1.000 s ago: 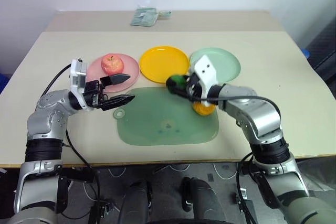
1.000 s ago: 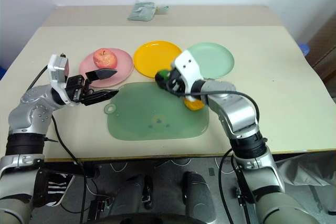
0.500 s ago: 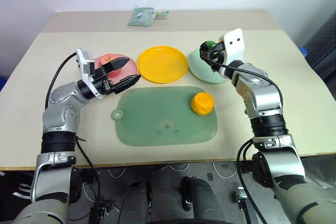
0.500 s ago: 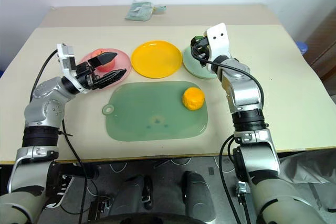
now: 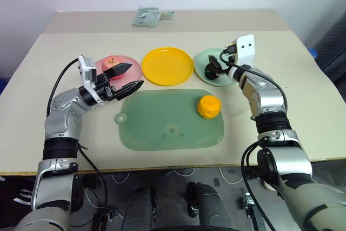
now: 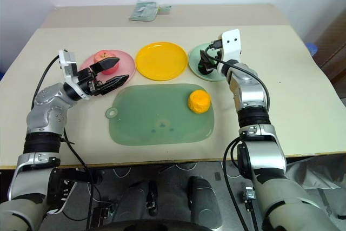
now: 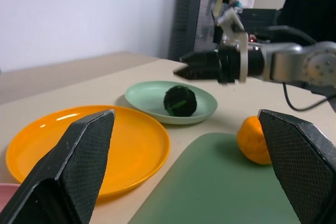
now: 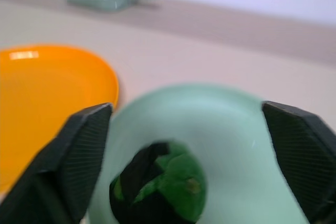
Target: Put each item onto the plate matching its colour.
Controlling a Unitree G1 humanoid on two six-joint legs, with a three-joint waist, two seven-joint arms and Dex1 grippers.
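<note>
The red-pink apple (image 5: 112, 64) sits on the pink plate (image 5: 131, 70). My left gripper (image 5: 128, 78) hovers open just in front of that plate, nothing between its fingers. The yellow-orange plate (image 5: 167, 66) is bare. On the mint green plate (image 7: 142, 95) lies the dark green ball (image 7: 180, 100), also in the right wrist view (image 8: 160, 190). My right gripper (image 5: 212, 68) stands open over it, its fingers apart on either side of the ball. The orange fruit (image 5: 208, 106) rests on the translucent green board (image 5: 167, 125).
A crumpled pale green packet (image 5: 148, 16) lies at the back of the beige table (image 5: 292, 74). The board fills the table's front middle, just behind the near edge. Open tabletop lies to the right of the green plate.
My right gripper carried the green ball from above the board back and right to the green plate, then opened; the ball now lies on the plate. The left gripper stayed open near the pink plate.
</note>
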